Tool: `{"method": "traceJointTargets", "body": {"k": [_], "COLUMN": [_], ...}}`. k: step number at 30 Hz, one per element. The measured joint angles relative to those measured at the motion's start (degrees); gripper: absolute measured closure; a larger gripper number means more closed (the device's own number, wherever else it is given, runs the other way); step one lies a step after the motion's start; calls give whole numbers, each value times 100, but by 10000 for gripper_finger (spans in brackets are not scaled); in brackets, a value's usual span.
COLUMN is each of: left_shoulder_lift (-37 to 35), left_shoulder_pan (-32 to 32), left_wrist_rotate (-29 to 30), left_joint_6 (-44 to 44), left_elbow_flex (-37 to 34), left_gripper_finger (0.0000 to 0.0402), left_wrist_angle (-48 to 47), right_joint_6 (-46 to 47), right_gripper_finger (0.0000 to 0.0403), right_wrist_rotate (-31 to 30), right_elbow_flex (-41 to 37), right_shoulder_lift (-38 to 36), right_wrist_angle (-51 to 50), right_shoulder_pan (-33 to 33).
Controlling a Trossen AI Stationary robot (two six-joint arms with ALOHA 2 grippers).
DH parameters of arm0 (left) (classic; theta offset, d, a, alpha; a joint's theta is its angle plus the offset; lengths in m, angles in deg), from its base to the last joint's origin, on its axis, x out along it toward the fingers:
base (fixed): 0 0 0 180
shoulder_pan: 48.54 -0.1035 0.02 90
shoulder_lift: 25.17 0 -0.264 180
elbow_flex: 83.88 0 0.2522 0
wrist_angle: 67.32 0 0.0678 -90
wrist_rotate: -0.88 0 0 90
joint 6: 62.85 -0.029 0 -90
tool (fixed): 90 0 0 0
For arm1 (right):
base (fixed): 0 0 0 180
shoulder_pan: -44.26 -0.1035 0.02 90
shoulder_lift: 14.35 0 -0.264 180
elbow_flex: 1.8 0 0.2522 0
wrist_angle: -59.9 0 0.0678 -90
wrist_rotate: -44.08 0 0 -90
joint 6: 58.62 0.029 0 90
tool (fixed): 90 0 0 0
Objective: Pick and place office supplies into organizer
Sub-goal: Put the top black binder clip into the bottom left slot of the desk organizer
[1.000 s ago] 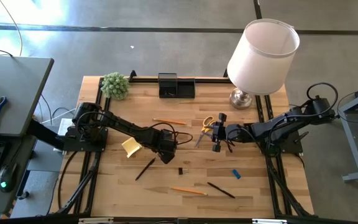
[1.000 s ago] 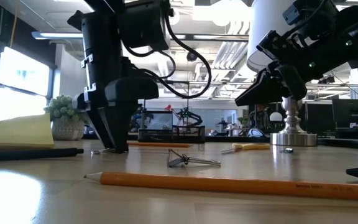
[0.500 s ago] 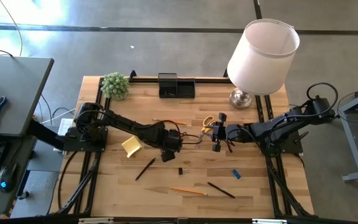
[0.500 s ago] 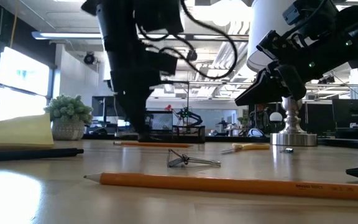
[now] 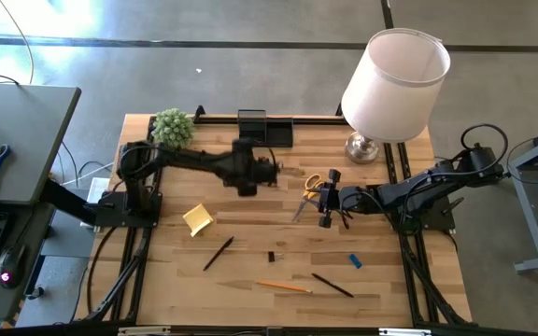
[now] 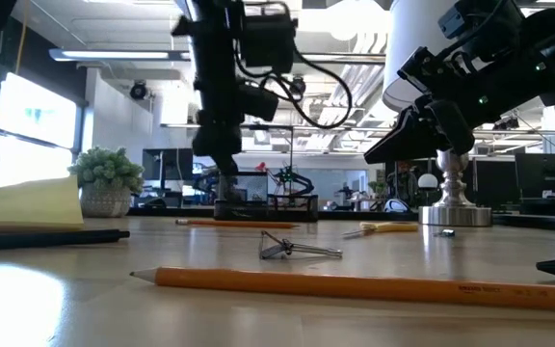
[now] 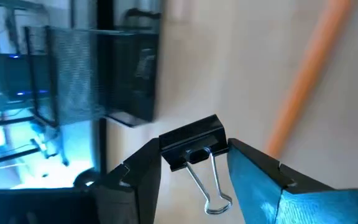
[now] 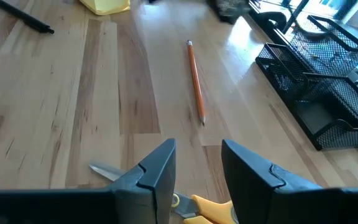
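The left arm [image 5: 190,159] reaches across the back half of the tabletop, its gripper [image 7: 191,155] raised clear of the surface with jaws closed on a black clip [image 7: 194,149]. The right arm [image 5: 418,189] stretches toward the middle, its gripper [image 8: 196,163] raised, jaws slightly parted with nothing between them.

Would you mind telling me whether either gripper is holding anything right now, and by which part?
The left gripper holds a black binder clip by its black body, wire handles hanging free. The right gripper is open and empty above the scissors.
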Motion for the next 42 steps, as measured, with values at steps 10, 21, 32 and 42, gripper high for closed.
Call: {"method": "traceJointTargets", "body": {"k": [10, 21, 32, 42], "left_shoulder_lift": [0, 67, 98, 98], "left_shoulder_pan": [-1108, -1989, -2007, -2007], "left_wrist_rotate": [-493, -1087, -1354, -1357], "left_joint_6": [-2657, -3278, -3281, -3679], "left_elbow_flex": [0, -4, 2, 2], "left_gripper_finger": [245, 245, 245, 245], "left_wrist_angle": [1777, 2103, 2283, 2483], "right_joint_6": [17, 39, 54, 126], "right_gripper_finger": [279, 279, 279, 279], "right_wrist_rotate": [0, 0, -4, -2], "right_elbow_flex": [0, 0, 0, 0], "right_shoulder_lift": [0, 0, 0, 0], "right_wrist_angle": [-10, -110, -103, -92], "right_shoulder_pan": [0, -2, 0, 0]}}
